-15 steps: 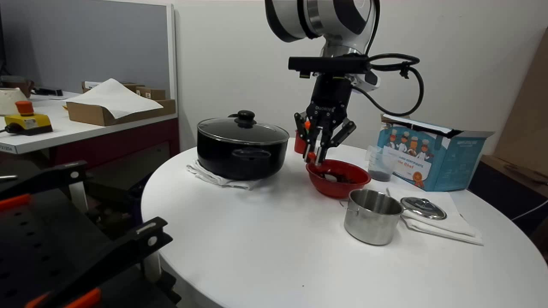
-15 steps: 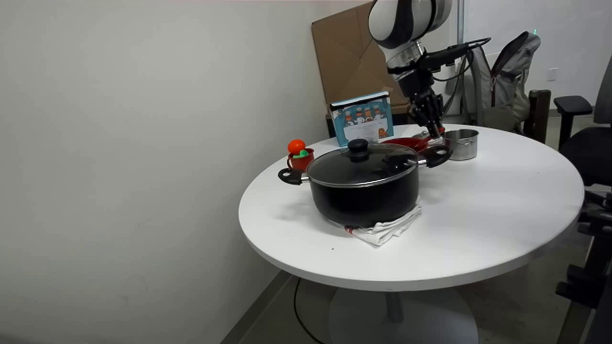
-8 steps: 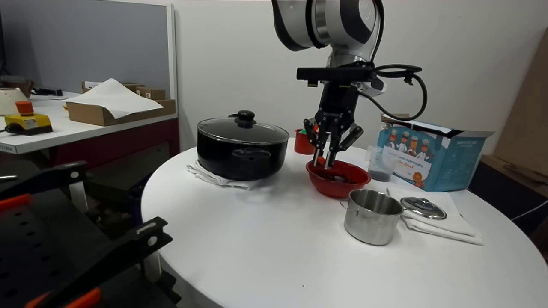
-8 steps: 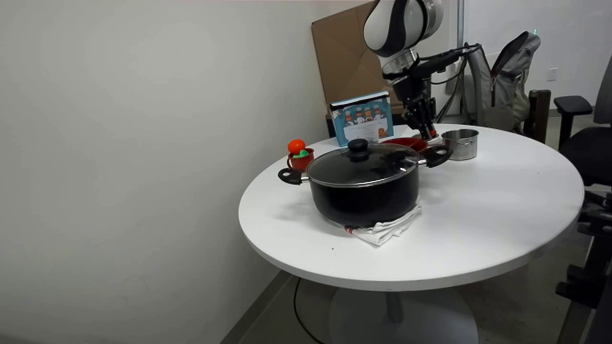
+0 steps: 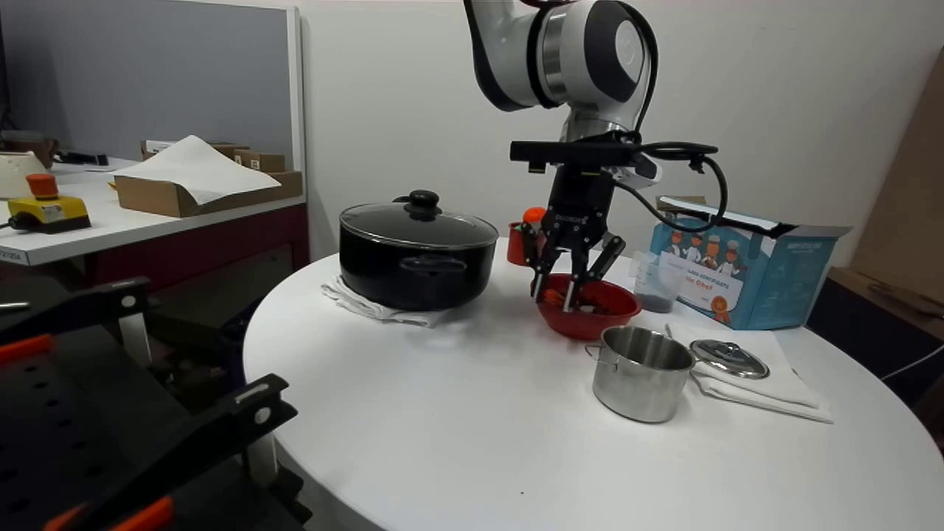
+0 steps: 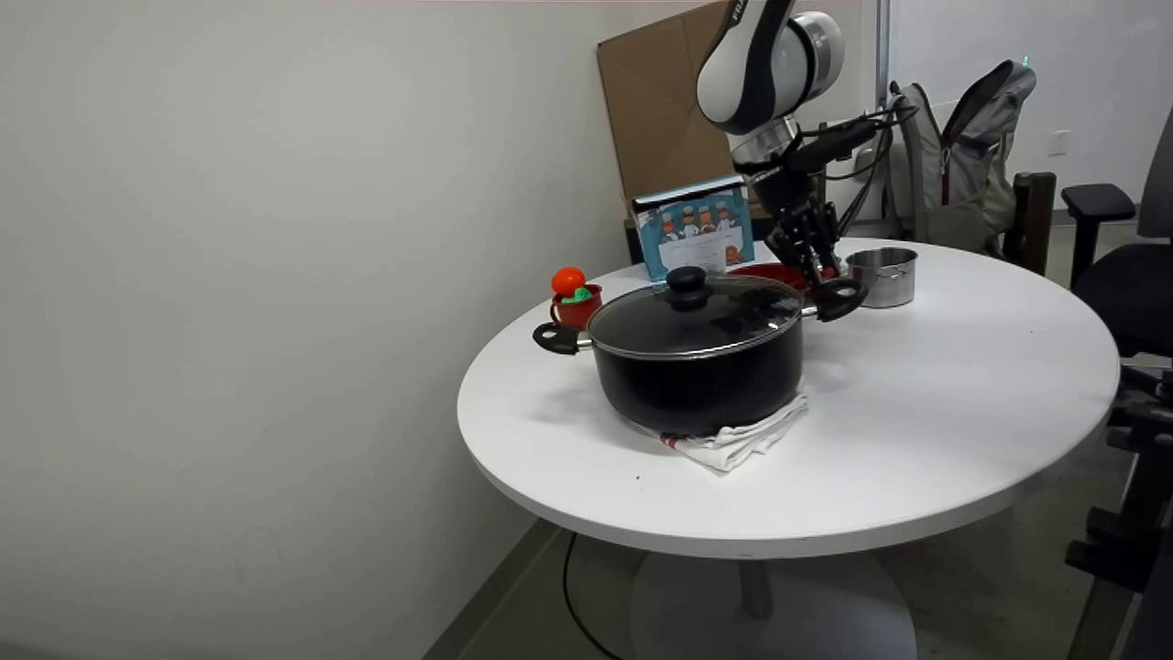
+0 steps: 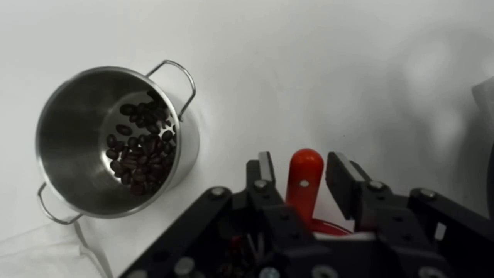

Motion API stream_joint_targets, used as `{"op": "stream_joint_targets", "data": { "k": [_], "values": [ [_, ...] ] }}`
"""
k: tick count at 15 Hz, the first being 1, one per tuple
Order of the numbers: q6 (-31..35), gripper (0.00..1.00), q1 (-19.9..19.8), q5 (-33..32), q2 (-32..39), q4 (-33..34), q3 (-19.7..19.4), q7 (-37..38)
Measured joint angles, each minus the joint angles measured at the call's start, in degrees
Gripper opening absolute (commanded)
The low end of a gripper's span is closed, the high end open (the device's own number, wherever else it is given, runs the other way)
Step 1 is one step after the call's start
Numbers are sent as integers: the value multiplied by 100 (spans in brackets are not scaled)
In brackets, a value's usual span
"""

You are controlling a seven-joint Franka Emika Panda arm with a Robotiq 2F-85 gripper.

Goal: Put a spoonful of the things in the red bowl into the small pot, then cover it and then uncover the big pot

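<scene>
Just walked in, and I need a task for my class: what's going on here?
A robot arm has its pincer open around a red handle at the red bowl, with gaps on both sides. Dark beans lie in the small pot, which is uncovered; a small shiny lid rests on a white cloth beside it. The big pot has its glass lid on. So covering the small pot and uncovering the big one seem to be left.

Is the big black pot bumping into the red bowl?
Apart. In an exterior view, white table shows between the big black pot and the red bowl.
</scene>
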Motion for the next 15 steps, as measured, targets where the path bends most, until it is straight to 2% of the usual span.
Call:
{"op": "stream_joint_targets", "data": {
  "k": [4,11,15],
  "values": [
    [0,100,3,0,-36,-5,14,-5],
    [20,100,-244,41,-984,-184,-88,-3],
    [669,100,-602,70,-1398,-221,-336,53]
  ]
}}
